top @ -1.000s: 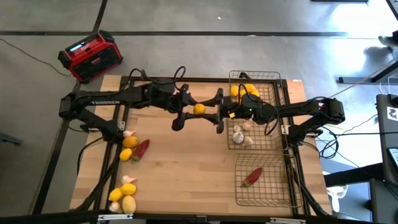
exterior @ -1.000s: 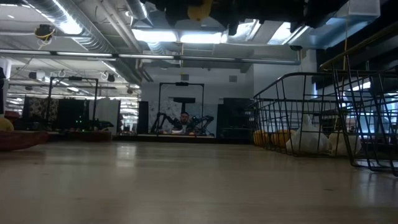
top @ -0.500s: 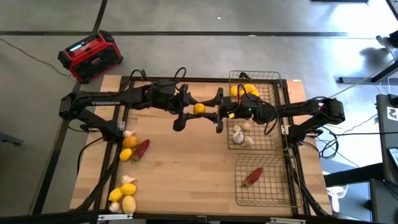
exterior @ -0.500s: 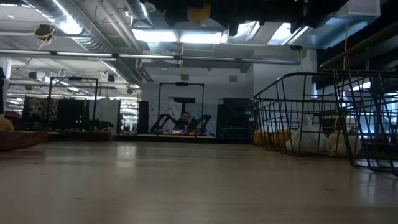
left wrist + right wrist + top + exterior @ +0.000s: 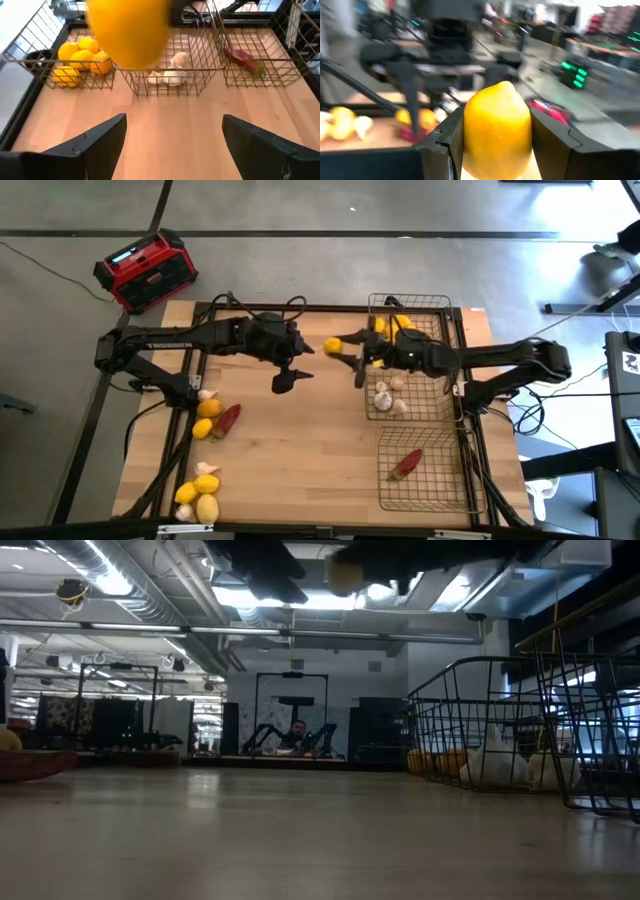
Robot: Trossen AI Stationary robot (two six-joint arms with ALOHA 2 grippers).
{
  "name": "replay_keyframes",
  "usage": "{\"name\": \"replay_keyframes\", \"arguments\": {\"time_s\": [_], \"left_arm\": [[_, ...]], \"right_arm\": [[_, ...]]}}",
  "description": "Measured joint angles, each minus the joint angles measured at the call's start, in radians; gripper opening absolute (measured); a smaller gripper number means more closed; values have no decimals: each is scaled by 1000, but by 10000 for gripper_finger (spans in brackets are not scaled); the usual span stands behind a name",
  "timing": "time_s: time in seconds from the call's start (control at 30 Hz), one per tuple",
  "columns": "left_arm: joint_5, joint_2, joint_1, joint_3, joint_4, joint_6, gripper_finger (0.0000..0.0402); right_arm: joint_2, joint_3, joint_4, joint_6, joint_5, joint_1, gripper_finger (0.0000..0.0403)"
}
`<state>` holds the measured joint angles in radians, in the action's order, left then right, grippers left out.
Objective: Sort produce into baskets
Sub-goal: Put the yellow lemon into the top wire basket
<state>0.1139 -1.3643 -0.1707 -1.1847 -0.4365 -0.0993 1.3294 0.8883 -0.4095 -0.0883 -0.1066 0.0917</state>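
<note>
A yellow lemon (image 5: 333, 346) hangs in the air over the table's middle, with my right gripper (image 5: 343, 358) shut on it. It fills the middle of the right wrist view (image 5: 497, 130). My left gripper (image 5: 293, 365) stands open just left of the lemon, with nothing between its fingers (image 5: 172, 140). Three wire baskets stand along the right side. The far one (image 5: 440, 308) holds lemons, the middle one (image 5: 445, 405) holds garlic, and the near one (image 5: 450, 490) holds a red chili (image 5: 405, 464). Loose lemons, garlic and a chili (image 5: 227, 418) lie at the left. My right gripper pinches the lemon's two sides (image 5: 470, 135) between its two fingers (image 5: 445, 142). The fingers come about level from the table's right side. The lemon is lifted clear, high above the table top, with one pointed end showing past the fingers.
A red-and-black radio (image 5: 145, 270) sits on the floor beyond the far left corner. Black frame rails (image 5: 190, 385) run along both table sides. Bare wood (image 5: 300, 450) lies between the loose produce and the baskets.
My left gripper has let go of the lemon and tipped downward. My right gripper has drawn back a little toward the table's right edge with the lemon. The lemon now sits clear of the left fingers.
</note>
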Motion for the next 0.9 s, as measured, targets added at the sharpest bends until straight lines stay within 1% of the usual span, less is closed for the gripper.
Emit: {"name": "replay_keyframes", "arguments": {"time_s": [0.1, 0.3, 0.43, 0.53, 0.7, 0.9], "left_arm": [[-1, 0, 1, 0, 0, 12, 326], [-3, 0, 1, 0, 14, -3, 326], [-3, 0, 1, 0, 36, -4, 326], [-3, 0, 1, 0, 38, -3, 326], [-3, -4, 1, 0, 37, 9, 326], [-4, -5, 1, 0, 36, -1, 326]], "right_arm": [[-69, 0, 127, -5, -94, 0, 170], [-187, 0, 423, -4, -362, 0, 170], [-247, 0, 617, 57, -473, 10, 170], [-270, 0, 727, 111, -486, 41, 170], [-274, 0, 880, 173, -481, 151, 170], [-265, 0, 983, 217, -378, 306, 170]]}}
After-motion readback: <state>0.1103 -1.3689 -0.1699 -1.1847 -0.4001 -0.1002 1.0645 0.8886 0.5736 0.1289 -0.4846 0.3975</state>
